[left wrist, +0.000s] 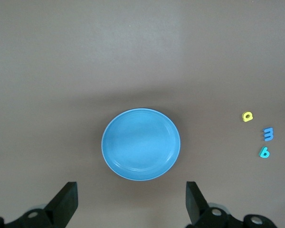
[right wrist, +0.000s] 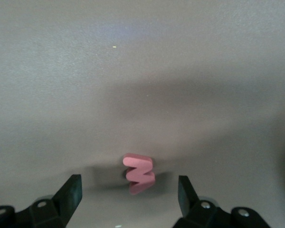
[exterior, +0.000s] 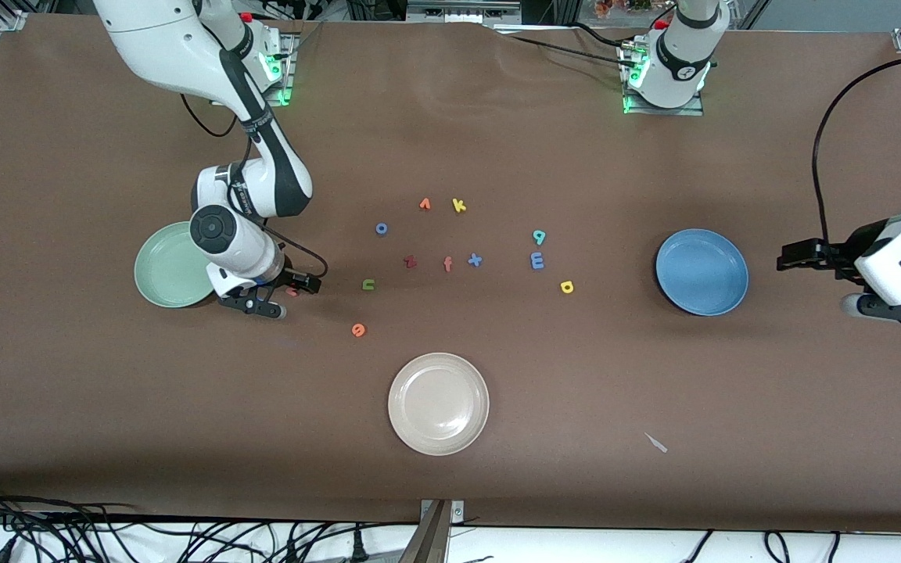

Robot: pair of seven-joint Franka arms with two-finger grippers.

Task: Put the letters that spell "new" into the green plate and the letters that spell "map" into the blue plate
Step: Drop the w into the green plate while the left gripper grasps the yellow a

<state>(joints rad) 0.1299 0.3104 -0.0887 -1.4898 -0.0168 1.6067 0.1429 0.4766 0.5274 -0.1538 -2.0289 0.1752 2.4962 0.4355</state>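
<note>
pink w [right wrist: 139, 173] between open right hand [right wrist: 129, 194] fingers

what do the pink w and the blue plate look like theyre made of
Pink w: probably soft foam with a matte finish. It has thick flat-cut sides, blunt edges and no shine. It lies between the open fingers of the right gripper.

Blue plate: likely smooth plastic or melamine, though glazed ceramic cannot be ruled out. Its colour is even, with a soft sheen and a thin raised rim.
</note>
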